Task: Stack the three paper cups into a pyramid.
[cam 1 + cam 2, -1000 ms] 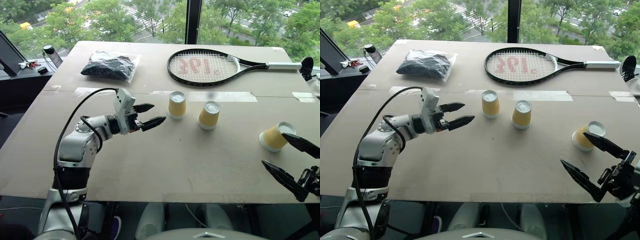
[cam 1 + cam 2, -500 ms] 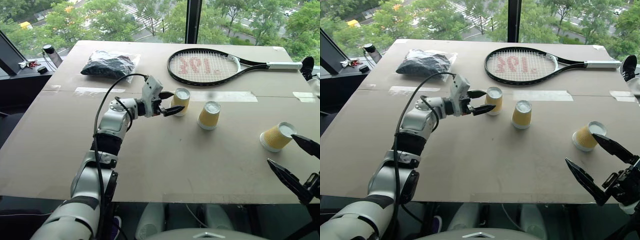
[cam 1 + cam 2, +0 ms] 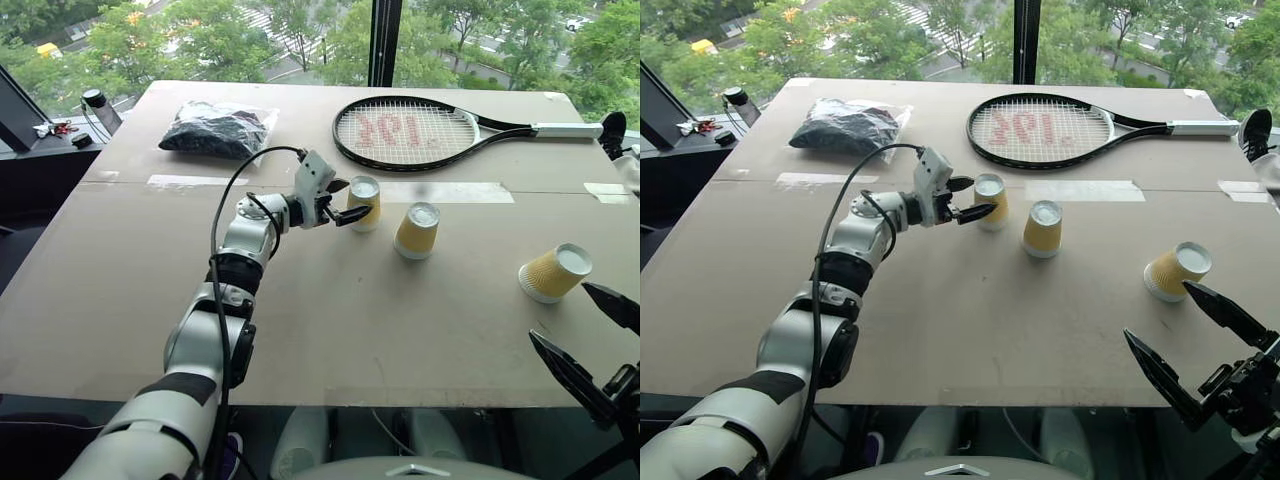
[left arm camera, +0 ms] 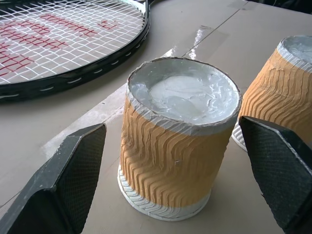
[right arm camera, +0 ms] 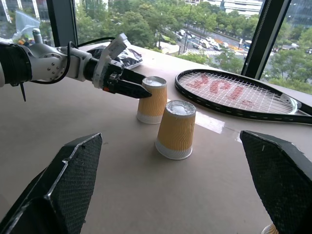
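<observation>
Paper cups: three (image 3: 363, 202) (image 3: 417, 230) (image 3: 554, 273), tapered, ribbed yellow-orange, white-rimmed, sitting unstacked.
Racket (image 3: 410, 132): one, oval, strung.
Left gripper (image 3: 343, 200): fingers gaping around a cup.
Right gripper (image 3: 592, 341): fingers standing apart, holding nothing.

A wide brown table (image 3: 330, 330) carries everything, with strips of clear tape (image 3: 455, 192) running across its middle. Near the far edge, a black racket (image 3: 405, 132) lies flat, its handle (image 3: 565, 130) pointing toward the far right corner. Toward the far left corner lies a clear bag (image 3: 218, 130) of dark stuff. Three paper cups rest on the table: one cup (image 3: 362, 203) stands upside down near the middle, just this side of the tape; a second cup (image 3: 417, 230) stands upside down just beside it, a little nearer the front edge; a third cup (image 3: 555, 273) stands upside down near the right edge, well apart from the others.
</observation>
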Motion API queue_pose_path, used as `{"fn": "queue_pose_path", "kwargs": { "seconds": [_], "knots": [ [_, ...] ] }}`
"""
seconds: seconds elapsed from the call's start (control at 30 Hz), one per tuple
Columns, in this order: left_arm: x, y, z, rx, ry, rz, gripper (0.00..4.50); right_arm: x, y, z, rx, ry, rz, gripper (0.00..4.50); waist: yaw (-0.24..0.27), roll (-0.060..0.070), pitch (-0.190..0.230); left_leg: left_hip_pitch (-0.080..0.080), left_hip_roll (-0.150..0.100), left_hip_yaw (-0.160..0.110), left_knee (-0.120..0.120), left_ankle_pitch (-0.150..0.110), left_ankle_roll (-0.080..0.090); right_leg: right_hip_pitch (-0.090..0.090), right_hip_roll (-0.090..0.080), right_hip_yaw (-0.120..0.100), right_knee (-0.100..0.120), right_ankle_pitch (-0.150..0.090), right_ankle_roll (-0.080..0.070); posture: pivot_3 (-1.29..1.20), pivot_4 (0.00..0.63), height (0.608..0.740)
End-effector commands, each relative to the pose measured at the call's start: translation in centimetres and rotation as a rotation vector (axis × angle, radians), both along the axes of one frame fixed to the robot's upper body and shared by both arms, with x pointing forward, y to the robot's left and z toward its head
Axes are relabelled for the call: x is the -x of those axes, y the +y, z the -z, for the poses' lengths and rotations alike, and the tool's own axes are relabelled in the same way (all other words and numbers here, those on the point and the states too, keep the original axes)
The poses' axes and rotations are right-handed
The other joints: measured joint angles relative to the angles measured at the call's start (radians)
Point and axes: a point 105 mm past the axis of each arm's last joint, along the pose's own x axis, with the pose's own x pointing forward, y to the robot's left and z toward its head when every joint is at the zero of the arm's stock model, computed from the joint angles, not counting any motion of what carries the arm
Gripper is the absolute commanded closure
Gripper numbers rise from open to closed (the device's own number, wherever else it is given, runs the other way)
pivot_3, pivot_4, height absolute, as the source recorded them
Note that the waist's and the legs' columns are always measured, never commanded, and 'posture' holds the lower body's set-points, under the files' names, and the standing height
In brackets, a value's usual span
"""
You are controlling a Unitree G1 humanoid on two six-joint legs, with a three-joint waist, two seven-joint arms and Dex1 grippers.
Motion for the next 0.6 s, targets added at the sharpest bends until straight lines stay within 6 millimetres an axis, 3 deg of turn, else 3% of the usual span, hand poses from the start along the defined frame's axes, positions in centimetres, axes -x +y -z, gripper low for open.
{"fn": "queue_pose_path", "kwargs": {
  "seconds": [0.03, 0.13, 0.23, 0.3, 0.33, 0.4, 0.6],
  "knots": [
    [-0.3, -0.5, -1.5, 0.04, -0.05, -0.006, 0.03, 0.5, 0.5, -0.5, 0.015, -0.026, -0.009, 0.0, 0.0, 0.0, 0.0, 0.0, 0.0, 0.0, 0.0, 0.0, 0.0, 0.0, 0.0, 0.0, 0.0, 0.0, 0.0, 0.0, 0.15, 0.74],
    [-0.3, -0.6, -1.3, 0.048, -0.043, -0.01, 0.03, 0.7, 0.4, -0.6, 0.015, -0.027, -0.004, 0.0, 0.0, 0.0, 0.0, 0.0, 0.0, 0.0, 0.0, 0.0, 0.0, 0.0, 0.0, 0.0, 0.0, 0.0, 0.0, 0.0, 0.15, 0.74],
    [-0.3, -0.6, -1.3, 0.05, -0.04, -0.01, 0.82, 0.8, 0.4, -0.6, 0.015, -0.026, -0.006, 0.0, -0.001, 0.0, 0.0, 0.0, 0.0, 0.0, 0.0, 0.0, 0.0, 0.0, 0.0, 0.0, 0.0, 0.0, 0.0, 0.0, 0.15, 0.74],
    [-0.3, -0.5, -1.3, 0.052, -0.039, -0.002, 1.78, 0.8, 0.3, -0.6, 0.019, -0.025, -0.009, 0.0, -0.001, 0.0, 0.0, 0.0, 0.0, 0.0, 0.0, 0.0, 0.0, 0.0, 0.0, 0.0, 0.0, 0.0, 0.0, 0.0, 0.15, 0.74],
    [-0.2, -0.4, -1.3, 0.048, -0.037, 0.0, 2.0, 0.8, 0.3, -0.7, 0.023, -0.026, -0.011, 0.0, -0.001, 0.0, 0.0, 0.0, 0.0, 0.0, 0.0, 0.0, 0.0, 0.0, 0.0, 0.0, 0.0, 0.0, 0.0, 0.0, 0.15, 0.74],
    [-0.1, -0.2, -1.3, 0.04, -0.035, 0.014, 2.05, 0.5, 0.2, -0.8, 0.035, -0.028, -0.029, 0.0, -0.002, 0.0, 0.0, 0.0, 0.0, 0.0, 0.0, 0.0, 0.0, 0.0, 0.0, 0.0, 0.0, 0.0, 0.0, 0.0, 0.15, 0.74],
    [1.4, 0.7, -2.2, 0.043, -0.029, 0.13, 2.05, -3.3, -0.9, -3.3, 0.111, -0.06, -0.151, 0.0, -0.015, -0.002, 0.002, 0.001, 0.0, 0.002, 0.001, 0.0, 0.0, 0.0, 0.0, 0.002, 0.001, 0.001, 0.001, 0.0, 0.15, 0.74]
  ]
}}
